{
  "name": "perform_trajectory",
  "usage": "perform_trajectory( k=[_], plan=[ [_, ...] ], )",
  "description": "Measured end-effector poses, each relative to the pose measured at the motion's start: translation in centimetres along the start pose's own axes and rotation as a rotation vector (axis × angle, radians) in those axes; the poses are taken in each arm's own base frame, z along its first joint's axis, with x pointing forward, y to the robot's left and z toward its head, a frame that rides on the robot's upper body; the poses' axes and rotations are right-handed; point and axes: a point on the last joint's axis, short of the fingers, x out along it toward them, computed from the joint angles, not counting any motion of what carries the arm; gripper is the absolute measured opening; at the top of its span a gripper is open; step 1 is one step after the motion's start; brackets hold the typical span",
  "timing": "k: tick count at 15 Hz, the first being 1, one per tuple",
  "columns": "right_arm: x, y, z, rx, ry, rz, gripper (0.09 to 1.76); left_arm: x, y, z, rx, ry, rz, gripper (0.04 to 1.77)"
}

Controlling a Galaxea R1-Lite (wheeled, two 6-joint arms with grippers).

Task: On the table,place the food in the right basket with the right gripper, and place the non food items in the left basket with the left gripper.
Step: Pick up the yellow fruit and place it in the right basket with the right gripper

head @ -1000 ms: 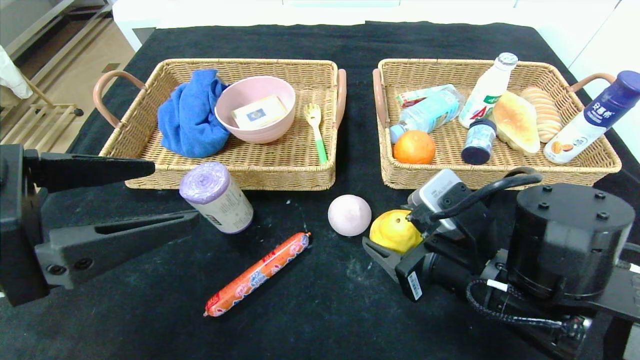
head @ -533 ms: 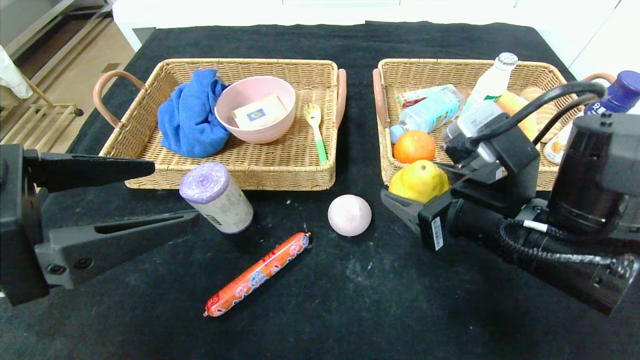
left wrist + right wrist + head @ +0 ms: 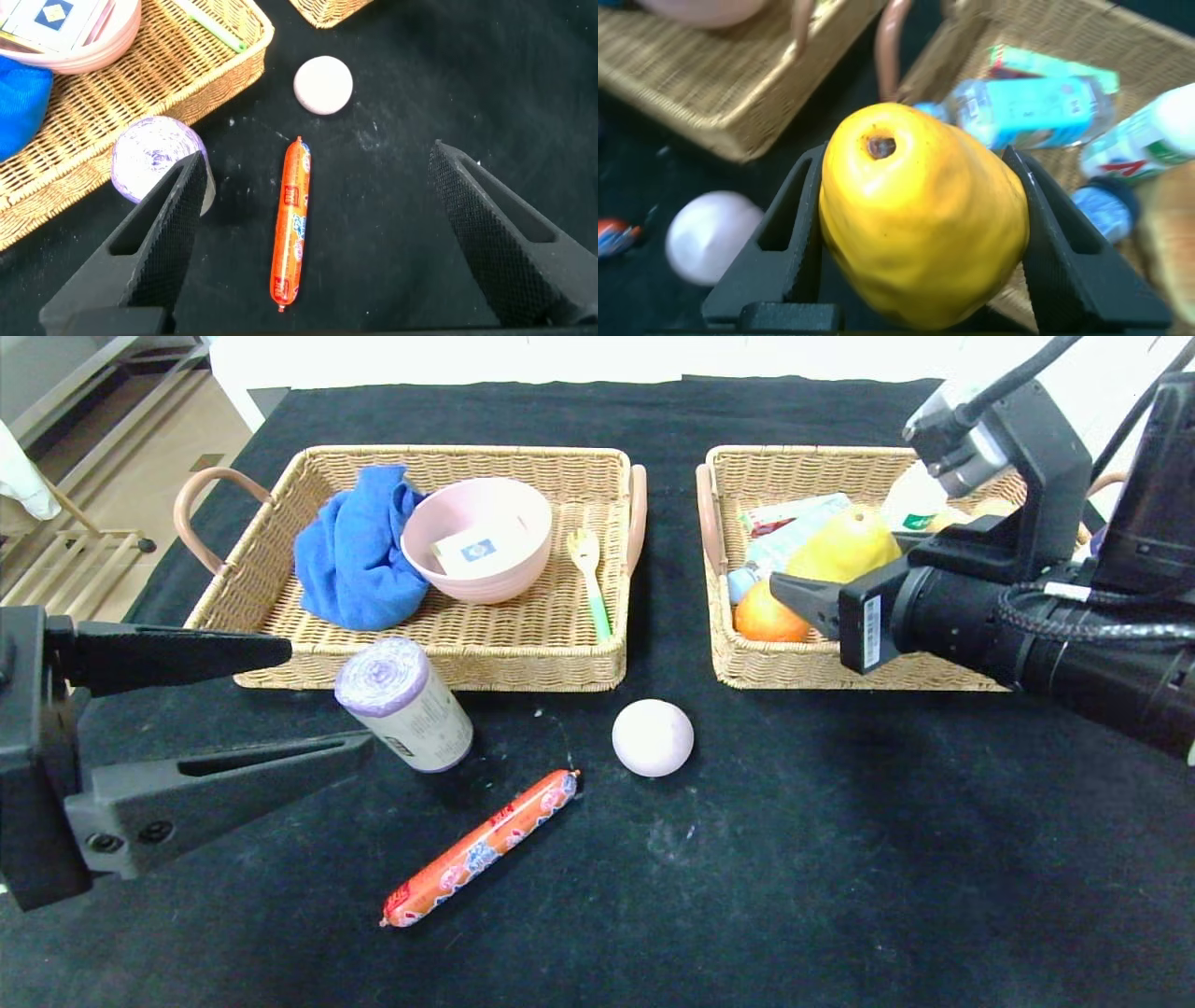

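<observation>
The yellow pear sat clamped between the fingers of the right gripper, held in the air above the near left part of the right basket; the right wrist view showed both fingers pressed against the fruit's sides.

Nearest on the black table lay a sausage in an orange wrapper, slanted from near left to far right. The left gripper hung low at the near left with its fingers wide apart and nothing between them. Just beyond the tip of its nearer finger stood a roll of purple bags on its end, close to the near wall of the left basket. A pale pink ball rested right of the roll, on the table between the two baskets' near corners and just beyond the sausage's far end.

Farther back, the left basket held a crumpled blue cloth at its left, a pink bowl touching the cloth with a small card box inside it, and a yellow fork with a green handle at the right. In the right basket an orange lay at the near left corner, below the held pear, with a clear water bottle lying beyond it. The arm hid most of the basket's right part.
</observation>
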Motion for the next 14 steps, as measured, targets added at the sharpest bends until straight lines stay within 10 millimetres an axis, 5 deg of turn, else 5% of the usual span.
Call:
perform_trajectory(
  k=[6,14],
  plan=[
    [3.6,-3.7,1.2,0.013,-0.028,-0.098,1.22,0.0,0.0,-0.1,0.000,0.002,-0.003,1.72],
    [8.9,-5.9,2.0,0.055,-0.065,-0.168,1.22,0.2,-0.3,-0.2,0.001,0.009,-0.019,1.72]
  ],
)
